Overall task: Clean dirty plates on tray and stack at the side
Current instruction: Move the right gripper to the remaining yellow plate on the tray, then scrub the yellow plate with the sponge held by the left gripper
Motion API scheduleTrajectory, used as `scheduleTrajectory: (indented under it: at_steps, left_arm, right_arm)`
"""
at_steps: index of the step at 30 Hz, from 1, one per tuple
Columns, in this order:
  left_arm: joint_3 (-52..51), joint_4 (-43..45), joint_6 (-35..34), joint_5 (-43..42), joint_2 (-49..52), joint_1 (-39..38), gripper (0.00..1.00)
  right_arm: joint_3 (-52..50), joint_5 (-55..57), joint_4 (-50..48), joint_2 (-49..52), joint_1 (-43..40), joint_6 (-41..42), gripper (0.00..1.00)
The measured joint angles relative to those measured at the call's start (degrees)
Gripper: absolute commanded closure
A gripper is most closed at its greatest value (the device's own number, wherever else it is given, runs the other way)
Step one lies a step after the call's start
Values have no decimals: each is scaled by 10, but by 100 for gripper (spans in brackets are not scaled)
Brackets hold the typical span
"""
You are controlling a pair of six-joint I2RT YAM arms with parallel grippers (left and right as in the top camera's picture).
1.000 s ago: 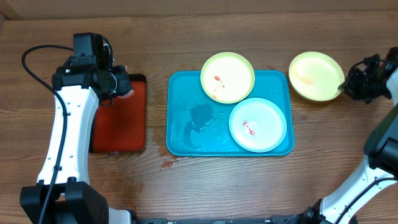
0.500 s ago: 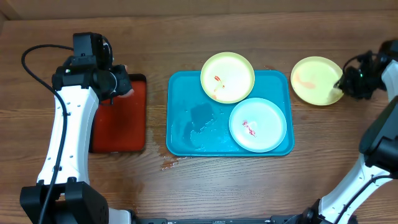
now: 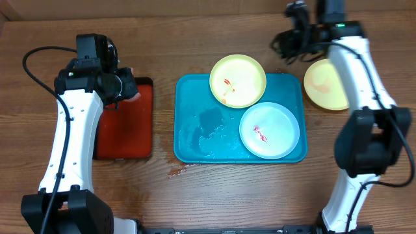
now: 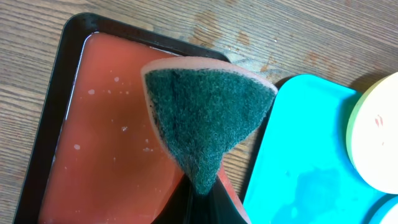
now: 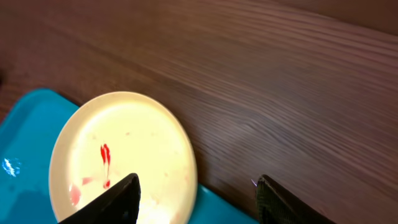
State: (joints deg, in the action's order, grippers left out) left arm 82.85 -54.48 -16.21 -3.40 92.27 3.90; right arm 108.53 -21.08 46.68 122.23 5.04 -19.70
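Observation:
The turquoise tray [image 3: 201, 130] holds two plates: a yellow-green one [image 3: 238, 80] with red smears at its far edge and a light blue one [image 3: 269, 130] with a red smear at the near right. A third, yellow-green plate [image 3: 328, 84] lies on the table right of the tray. My right gripper [image 3: 285, 51] hovers open and empty at the tray's far right corner. In the right wrist view the smeared plate [image 5: 124, 155] lies just below its jaws [image 5: 198, 196]. My left gripper [image 3: 127, 88] is shut on a sponge [image 4: 208, 118], green face showing, over the red tray.
A smaller dark-rimmed red tray [image 3: 123, 130] with reddish liquid stands left of the turquoise tray. Wet patches mark the turquoise tray's left half, and drips [image 3: 177, 172] spot the table at its near left corner. A cardboard wall runs along the back.
My right arm let go of the yellow-green plate at the right of the table, opened, and swung left and back to the tray's far right corner. The left arm stayed still.

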Motion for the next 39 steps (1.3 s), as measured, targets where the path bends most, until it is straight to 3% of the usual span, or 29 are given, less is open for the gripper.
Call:
scheduleTrajectory:
  at_steps: [5, 13, 14, 16, 22, 27, 39]
  left_arm:
    - [0, 0, 0, 0, 0, 0, 96]
    - [0, 0, 0, 0, 0, 0, 96]
    - [0, 0, 0, 0, 0, 0, 96]
    - [0, 1, 0, 0, 0, 0, 96]
    - [0, 5, 0, 0, 0, 0, 96]
    - [0, 11, 3, -4, 0, -3, 96]
    - [0, 38, 14, -43, 6, -68, 96]
  right_arm:
    - [-6, 26, -20, 62, 41, -50, 38]
    - [-15, 37, -23, 123, 40, -86, 42]
    - [-15, 39, -25, 123, 40, -89, 47]
    - [-15, 38, -28, 123, 40, -97, 71]
    - [-13, 33, -29, 123, 40, -84, 96]
    - [4, 20, 15, 123, 41, -42, 96]
    - [83, -49, 222, 123, 46, 54, 96]
